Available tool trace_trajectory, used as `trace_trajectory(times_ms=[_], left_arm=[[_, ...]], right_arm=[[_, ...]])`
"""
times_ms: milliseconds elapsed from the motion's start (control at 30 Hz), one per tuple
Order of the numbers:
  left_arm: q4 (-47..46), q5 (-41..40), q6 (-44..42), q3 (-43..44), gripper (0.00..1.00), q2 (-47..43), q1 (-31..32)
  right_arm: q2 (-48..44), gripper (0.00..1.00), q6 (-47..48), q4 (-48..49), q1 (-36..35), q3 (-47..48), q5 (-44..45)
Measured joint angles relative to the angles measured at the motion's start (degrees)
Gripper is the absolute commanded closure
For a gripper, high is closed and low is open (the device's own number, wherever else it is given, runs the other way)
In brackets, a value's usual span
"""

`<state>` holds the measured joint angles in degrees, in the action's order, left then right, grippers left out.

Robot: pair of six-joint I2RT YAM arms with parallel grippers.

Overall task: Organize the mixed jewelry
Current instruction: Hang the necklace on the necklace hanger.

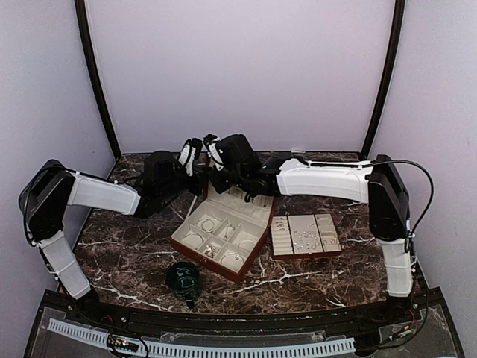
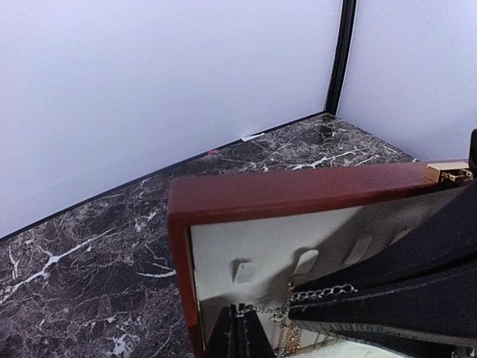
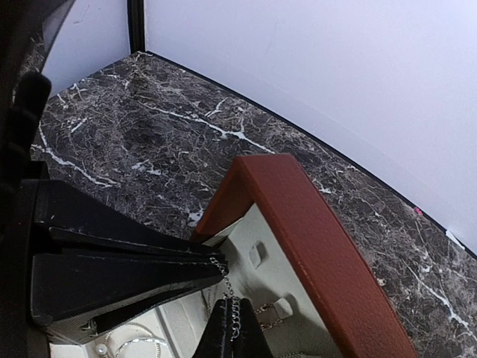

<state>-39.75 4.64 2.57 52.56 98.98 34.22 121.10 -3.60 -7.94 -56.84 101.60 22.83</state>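
A thin silver chain (image 2: 264, 309) (image 3: 228, 284) is stretched between my two grippers, in front of the cream padded inside of the jewelry box lid (image 2: 298, 194) (image 3: 328, 246). My left gripper (image 2: 238, 313) (image 3: 220, 262) (image 1: 195, 149) is shut on one end. My right gripper (image 3: 232, 302) (image 2: 298, 312) (image 1: 211, 145) is shut on the other end. They nearly touch over the back of the open brown jewelry box (image 1: 216, 265). More of the mixed jewelry (image 1: 209, 224) lies in the box's compartments, with bracelets (image 3: 127, 344) below my left gripper.
A padded ring tray (image 1: 305, 254) with small silvery pieces lies right of the box. A dark green cup (image 1: 182, 276) stands in front of the box near the table's front edge. Small cream tabs (image 2: 244, 271) stick out of the lid padding. White walls enclose the dark marble table (image 1: 127, 253).
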Motion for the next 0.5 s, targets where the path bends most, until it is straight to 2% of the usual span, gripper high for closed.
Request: trace_trajectory(times_ms=[500], left_arm=[[0.1,0.0,0.1,1.7,1.00,-0.1,0.0]], right_arm=[[0.2,1.00,-5.7,4.3,0.9,-0.2,2.3]])
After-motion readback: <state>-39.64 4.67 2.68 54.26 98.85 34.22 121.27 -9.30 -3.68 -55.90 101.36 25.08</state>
